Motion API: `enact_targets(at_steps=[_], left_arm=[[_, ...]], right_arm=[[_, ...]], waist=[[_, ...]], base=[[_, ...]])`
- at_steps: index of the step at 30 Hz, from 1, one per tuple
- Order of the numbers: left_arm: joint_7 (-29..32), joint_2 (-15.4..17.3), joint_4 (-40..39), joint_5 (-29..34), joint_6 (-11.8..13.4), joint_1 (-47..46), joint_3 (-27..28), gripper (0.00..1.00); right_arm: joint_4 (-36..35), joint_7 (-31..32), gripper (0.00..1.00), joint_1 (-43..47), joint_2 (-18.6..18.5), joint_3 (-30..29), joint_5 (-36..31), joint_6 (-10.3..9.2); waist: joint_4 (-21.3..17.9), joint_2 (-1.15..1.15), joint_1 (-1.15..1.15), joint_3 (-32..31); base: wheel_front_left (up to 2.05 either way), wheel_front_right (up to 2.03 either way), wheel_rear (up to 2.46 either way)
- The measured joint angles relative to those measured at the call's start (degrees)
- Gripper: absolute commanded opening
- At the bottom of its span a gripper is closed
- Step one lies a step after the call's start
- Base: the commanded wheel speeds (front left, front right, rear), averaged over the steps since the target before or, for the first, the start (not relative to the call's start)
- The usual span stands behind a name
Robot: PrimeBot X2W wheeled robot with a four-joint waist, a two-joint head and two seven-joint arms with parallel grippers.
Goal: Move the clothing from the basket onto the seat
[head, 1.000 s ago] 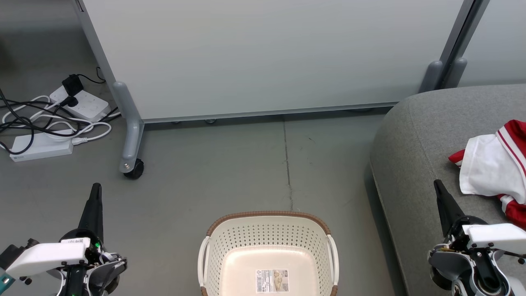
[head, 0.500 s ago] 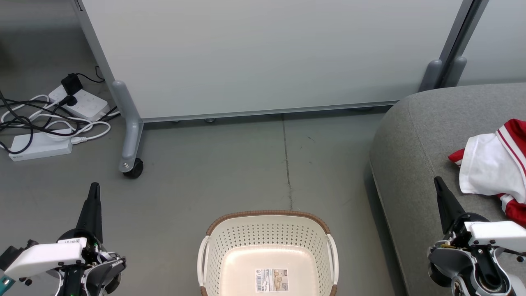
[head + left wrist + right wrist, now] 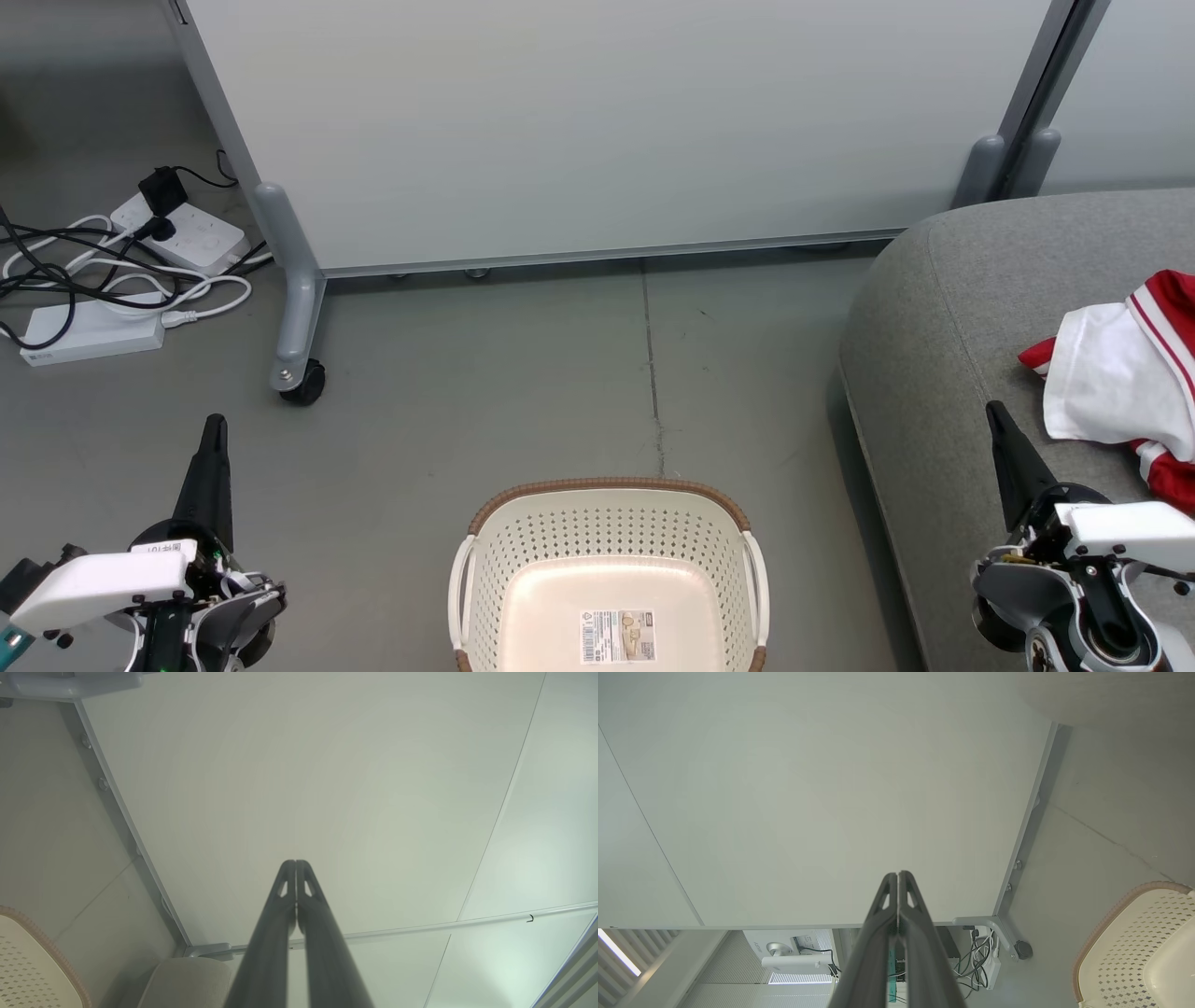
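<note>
Basket [image 3: 607, 532] looks bare, clothing [image 3: 1111, 373] heaped on the seat [image 3: 943, 308], inside its rounded corner.
Your left hand [image 3: 217, 425] and right hand [image 3: 993, 413] sit pressed together, empty; soft, light fabric, so pinch a raised fold.

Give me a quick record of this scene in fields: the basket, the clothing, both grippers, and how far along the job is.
basket: on the floor between the grippers, visible bottom bare but for a barcode sticker
clothing: red and white, lying on the seat
left gripper: shut, holding nothing
right gripper: shut, holding nothing, apart from the clothing
task: looks not yet started, as far as shown
</note>
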Motion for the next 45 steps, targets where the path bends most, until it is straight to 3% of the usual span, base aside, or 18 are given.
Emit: enact_targets(at_steps=[45], left_arm=[[0.0,0.0,0.0,0.0,0.0,0.0,0.01,0.0]], right_arm=[[0.0,0.0,0.0,0.0,0.0,0.0,0.0,0.0]], waist=[[0.0,0.0,0.0,0.0]], base=[[0.0,0.0,0.0]])
